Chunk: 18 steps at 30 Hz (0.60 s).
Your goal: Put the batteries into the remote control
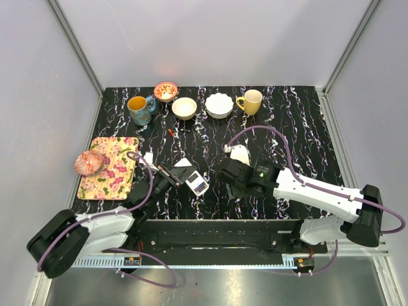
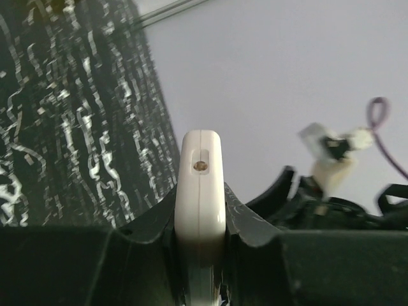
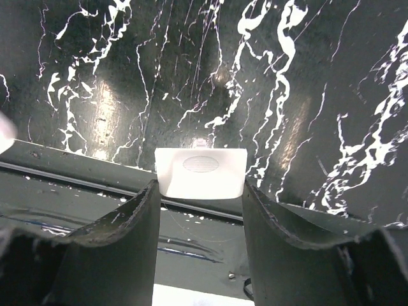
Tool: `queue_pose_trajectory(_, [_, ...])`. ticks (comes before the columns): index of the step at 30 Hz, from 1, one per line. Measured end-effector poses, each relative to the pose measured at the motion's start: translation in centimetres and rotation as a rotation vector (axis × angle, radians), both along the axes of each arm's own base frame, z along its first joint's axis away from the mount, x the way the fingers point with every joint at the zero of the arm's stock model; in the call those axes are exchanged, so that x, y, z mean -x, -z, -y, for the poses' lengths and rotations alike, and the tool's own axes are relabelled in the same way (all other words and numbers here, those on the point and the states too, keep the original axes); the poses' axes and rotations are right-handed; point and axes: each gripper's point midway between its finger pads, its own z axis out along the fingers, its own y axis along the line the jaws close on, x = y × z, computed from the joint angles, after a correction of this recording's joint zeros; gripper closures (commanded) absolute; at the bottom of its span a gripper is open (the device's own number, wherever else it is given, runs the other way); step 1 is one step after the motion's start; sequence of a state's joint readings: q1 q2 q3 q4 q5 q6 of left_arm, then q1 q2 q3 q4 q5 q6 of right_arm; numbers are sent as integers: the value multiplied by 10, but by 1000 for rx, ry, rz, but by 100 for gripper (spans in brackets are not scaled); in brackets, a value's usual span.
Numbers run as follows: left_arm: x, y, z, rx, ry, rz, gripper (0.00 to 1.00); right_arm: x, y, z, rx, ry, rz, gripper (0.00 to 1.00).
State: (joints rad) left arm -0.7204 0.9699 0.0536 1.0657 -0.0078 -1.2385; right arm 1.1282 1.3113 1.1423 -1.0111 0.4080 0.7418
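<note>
Two grips, each one slip-prone
We see the left gripper (image 1: 178, 173) clamped on the remote control (image 2: 201, 191), edge-on over the table (image 1: 287, 127). The right gripper (image 3: 199, 189) pinches a white cover plate (image 3: 201, 167) by its edges (a thin hold), so any bump between the arms could twist it loose.

light: bright, even | glare: on glossy tabletop (image 3: 108, 108) | blur: left-wrist background soft
</note>
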Motion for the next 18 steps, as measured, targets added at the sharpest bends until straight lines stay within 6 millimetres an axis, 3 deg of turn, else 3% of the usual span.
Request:
queue_pose_trajectory(4, [-9, 26, 7, -31, -1, -94, 100, -6, -12, 5, 41, -44, 32, 100])
queue_pose_trajectory(10, [-21, 44, 16, -49, 6, -142, 100, -16, -17, 17, 92, -66, 56, 100])
queue_pose_trajectory(15, [-25, 80, 17, -104, 16, -237, 100, -22, -19, 22, 103, -71, 64, 100])
queue_pose_trajectory(18, [-25, 89, 18, -115, 26, -266, 100, -25, -22, 23, 94, -77, 74, 100])
